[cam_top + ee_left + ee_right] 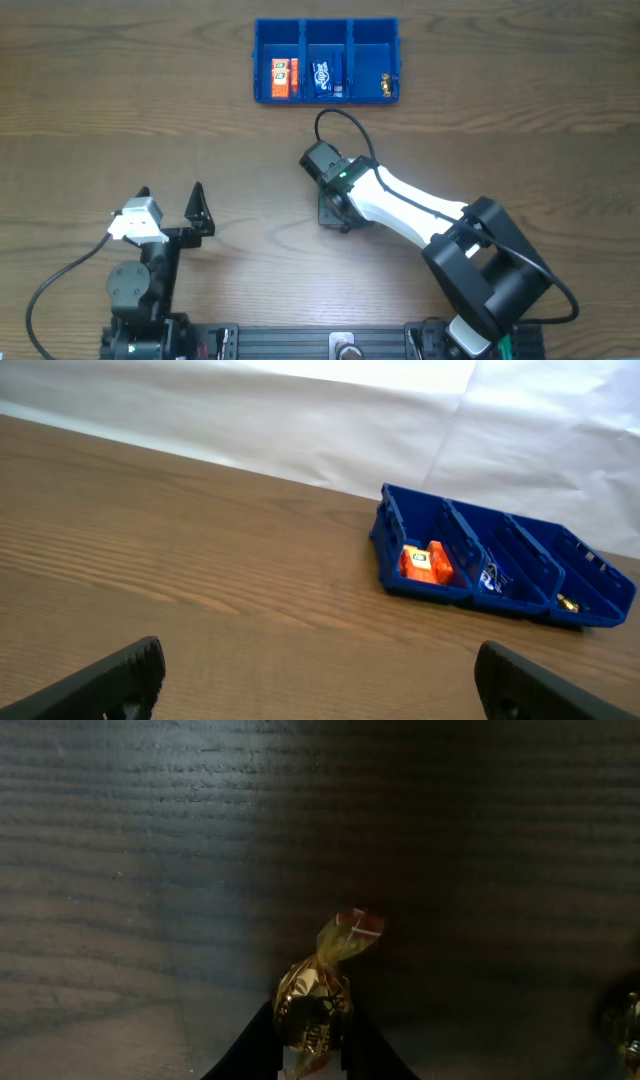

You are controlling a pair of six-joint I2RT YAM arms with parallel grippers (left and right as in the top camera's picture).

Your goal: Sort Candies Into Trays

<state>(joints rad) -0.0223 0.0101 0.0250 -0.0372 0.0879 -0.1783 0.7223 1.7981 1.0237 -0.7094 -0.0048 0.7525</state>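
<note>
A blue tray (326, 22) with three compartments lies at the table's far middle. Orange candies (282, 77) fill its left compartment, blue ones (325, 78) the middle, and a gold one (387, 85) lies in the right. In the left wrist view the tray (520, 535) is ahead to the right. My right gripper (333, 212) is low over the table's middle. In its wrist view the right gripper (312, 1038) is shut on a gold-wrapped candy (318, 990). My left gripper (170, 190) stands open and holds nothing at the near left, fingers (120, 675) wide apart.
Another gold candy (628, 1020) lies on the wood close beside the right gripper. A black cable (335, 118) loops above the right wrist. Bare wooden table (120, 110) stretches between the arms and the tray.
</note>
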